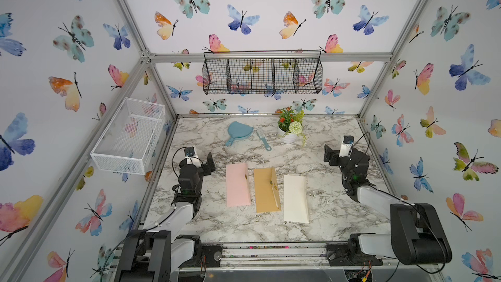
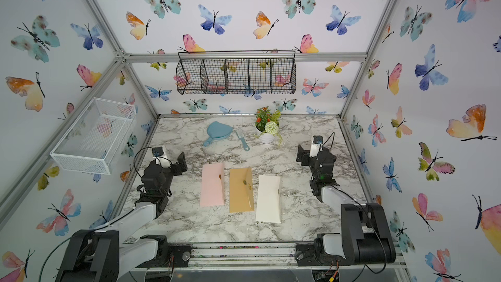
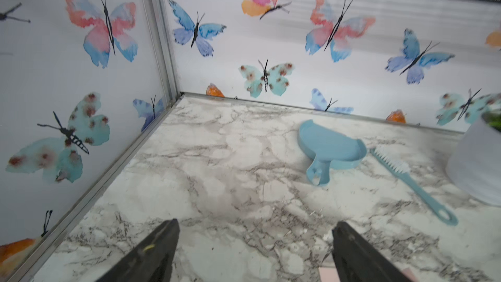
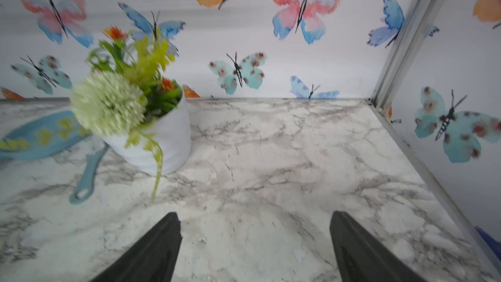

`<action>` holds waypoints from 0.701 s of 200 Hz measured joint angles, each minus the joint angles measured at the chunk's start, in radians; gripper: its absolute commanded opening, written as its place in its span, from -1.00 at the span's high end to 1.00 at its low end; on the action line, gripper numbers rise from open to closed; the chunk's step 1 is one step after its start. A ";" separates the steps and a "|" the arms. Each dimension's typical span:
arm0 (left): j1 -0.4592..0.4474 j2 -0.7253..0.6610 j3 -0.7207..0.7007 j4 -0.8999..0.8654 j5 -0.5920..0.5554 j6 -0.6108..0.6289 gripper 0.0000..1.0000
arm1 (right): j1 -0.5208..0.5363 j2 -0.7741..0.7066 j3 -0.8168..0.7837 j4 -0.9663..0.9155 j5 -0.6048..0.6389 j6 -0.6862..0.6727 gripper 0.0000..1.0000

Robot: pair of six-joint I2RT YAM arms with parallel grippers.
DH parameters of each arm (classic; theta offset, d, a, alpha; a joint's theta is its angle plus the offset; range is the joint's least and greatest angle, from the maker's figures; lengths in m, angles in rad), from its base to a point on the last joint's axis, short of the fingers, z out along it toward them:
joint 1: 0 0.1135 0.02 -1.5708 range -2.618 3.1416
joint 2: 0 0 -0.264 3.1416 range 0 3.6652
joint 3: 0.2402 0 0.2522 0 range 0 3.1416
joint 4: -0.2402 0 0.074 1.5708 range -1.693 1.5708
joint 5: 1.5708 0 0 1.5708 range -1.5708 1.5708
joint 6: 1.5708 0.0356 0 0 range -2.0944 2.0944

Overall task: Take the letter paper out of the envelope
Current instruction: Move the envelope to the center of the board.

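Observation:
Three envelopes lie side by side in the middle of the marble table in both top views: a pink envelope [image 1: 237, 185] [image 2: 212, 185], a brown envelope [image 1: 267, 189] [image 2: 241, 189] and a white envelope [image 1: 295, 199] [image 2: 268, 199]. All lie flat, and the letter paper is hidden. My left gripper [image 1: 207, 162] [image 3: 254, 226] hovers open to the left of the pink envelope, touching nothing. A pink corner [image 3: 326, 275] shows by its finger in the left wrist view. My right gripper [image 1: 329, 155] [image 4: 254, 217] is open over bare table, right of the white envelope.
A blue dustpan [image 1: 238, 131], a blue brush [image 1: 263, 138] and a white flower pot [image 1: 288, 131] stand at the back of the table. A black wire basket [image 1: 263, 73] hangs on the back wall. On the left wall hangs a white mesh basket [image 1: 127, 136].

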 measured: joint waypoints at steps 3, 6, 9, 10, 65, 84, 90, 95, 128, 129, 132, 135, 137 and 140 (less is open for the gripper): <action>-0.001 -0.011 0.013 -0.019 0.010 -0.016 -0.79 | 0.008 -0.017 0.030 -0.036 -0.007 0.013 -0.83; -0.001 -0.027 0.035 -0.051 0.018 -0.037 -0.79 | 0.023 -0.034 0.058 -0.066 -0.019 0.026 -0.82; -0.002 -0.036 0.049 -0.071 0.028 -0.052 -0.78 | 0.040 -0.051 0.083 -0.098 -0.020 0.035 -0.82; -0.002 -0.039 0.053 -0.080 0.029 -0.058 -0.78 | 0.043 -0.054 0.088 -0.104 -0.022 0.038 -0.82; -0.007 -0.087 0.077 -0.437 0.254 -0.340 -0.74 | 0.681 -0.109 0.323 -0.512 0.000 0.220 0.00; -0.007 -0.115 0.066 -0.539 0.315 -0.393 -0.74 | 0.845 0.014 0.394 -0.606 0.073 0.261 -0.08; -0.007 -0.127 0.064 -0.558 0.329 -0.402 -0.74 | 0.888 0.058 0.417 -0.633 0.095 0.269 -0.08; -0.007 -0.139 0.062 -0.573 0.336 -0.408 -0.74 | 0.921 0.099 0.436 -0.652 0.111 0.277 -0.08; -0.009 -0.195 0.039 -0.632 0.354 -0.428 -0.74 | 1.012 0.251 0.467 -0.701 0.142 0.337 -0.05; -0.009 -0.196 0.037 -0.634 0.354 -0.430 -0.74 | 1.012 0.253 0.467 -0.701 0.143 0.338 -0.05; -0.009 -0.198 0.034 -0.636 0.355 -0.431 -0.74 | 1.012 0.261 0.467 -0.701 0.144 0.344 -0.05; -0.009 -0.200 0.029 -0.640 0.358 -0.433 -0.74 | 1.012 0.267 0.468 -0.702 0.144 0.348 -0.05; -0.010 -0.200 0.029 -0.642 0.359 -0.433 -0.74 | 1.012 0.271 0.470 -0.703 0.145 0.349 -0.05; -0.010 -0.201 0.024 -0.648 0.361 -0.435 -0.74 | 1.012 0.280 0.473 -0.705 0.146 0.356 -0.05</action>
